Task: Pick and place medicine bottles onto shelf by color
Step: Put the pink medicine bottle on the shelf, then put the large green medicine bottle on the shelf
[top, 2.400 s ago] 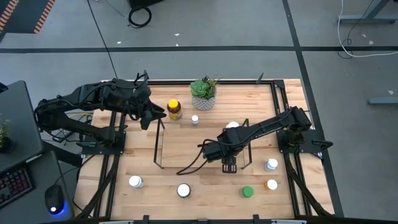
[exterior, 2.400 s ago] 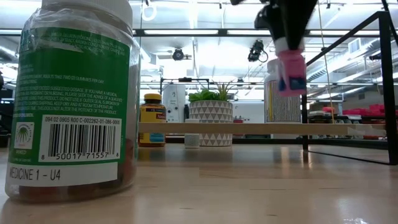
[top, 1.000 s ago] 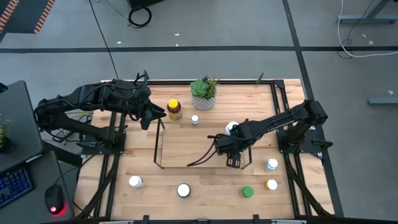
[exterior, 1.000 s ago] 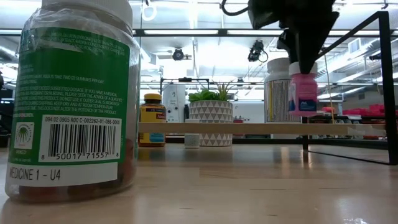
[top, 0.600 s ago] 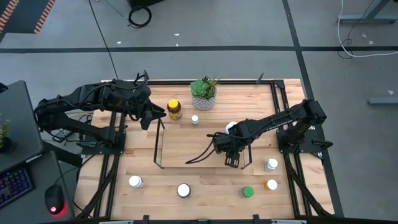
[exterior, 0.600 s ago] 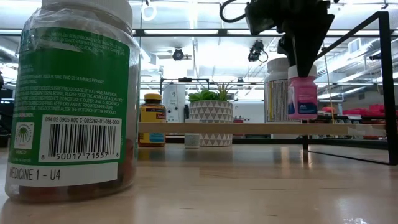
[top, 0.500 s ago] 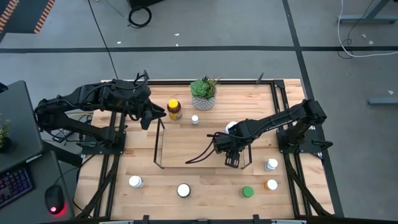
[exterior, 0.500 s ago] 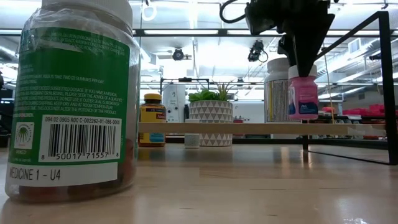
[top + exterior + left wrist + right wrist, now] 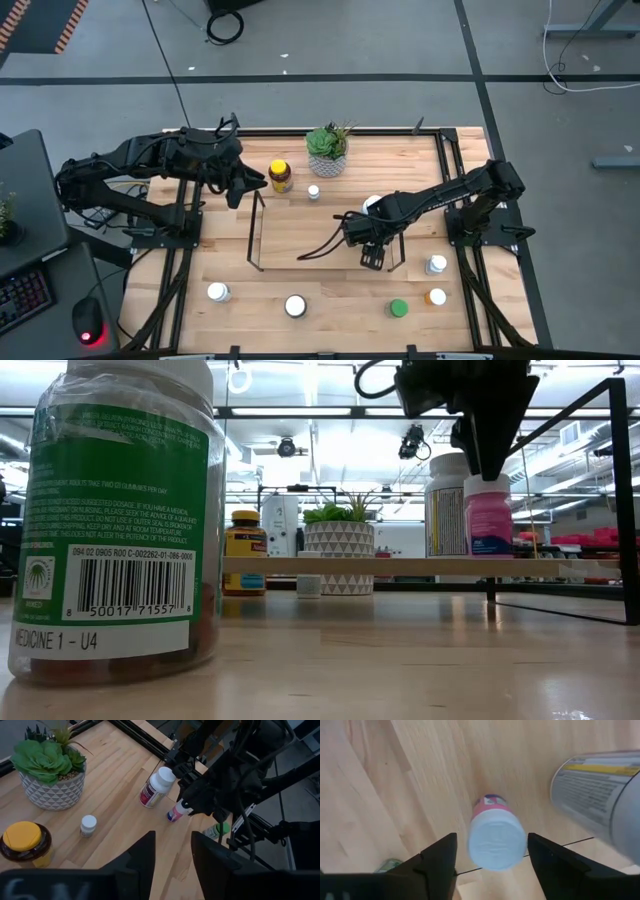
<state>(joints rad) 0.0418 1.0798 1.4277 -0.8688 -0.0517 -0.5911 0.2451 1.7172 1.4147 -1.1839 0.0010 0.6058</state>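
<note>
The pinkish bottle (image 9: 497, 840) with a white cap stands upright on the shelf's wooden floor (image 9: 350, 565), next to a large white bottle (image 9: 447, 505). It also shows in the low view (image 9: 488, 518). My right gripper (image 9: 491, 856) is open, pointing down over it, with a finger on each side of the cap. In the high view, my right gripper (image 9: 372, 257) hides the bottle. My left gripper (image 9: 250, 185) is open and empty at the shelf's far left corner, near the amber yellow-capped bottle (image 9: 280, 175). My right gripper stands open around the pink bottle's cap (image 9: 480, 837) from above, fingers pointing down. A gap shows between the cap and one finger (image 9: 440, 852). Whether the other finger (image 9: 545, 852) touches the cap, I cannot tell. The bottle stands upright on the shelf floor.
A potted plant (image 9: 327, 150) and a small white bottle (image 9: 313, 191) stand at the far edge. White bottles (image 9: 217, 292) (image 9: 295, 305) (image 9: 436, 265), a green-capped one (image 9: 399, 308) and an orange one (image 9: 437, 296) with a white cap stand near the front. The shelf's wire end loop (image 9: 256, 232) rises at its left end.
My right gripper has carried the pink bottle toward the table's far edge, over the shelf, and down beside the large white bottle. The bottle has gone from hanging clear to standing on the shelf floor. More of its cap now shows below the fingers.
</note>
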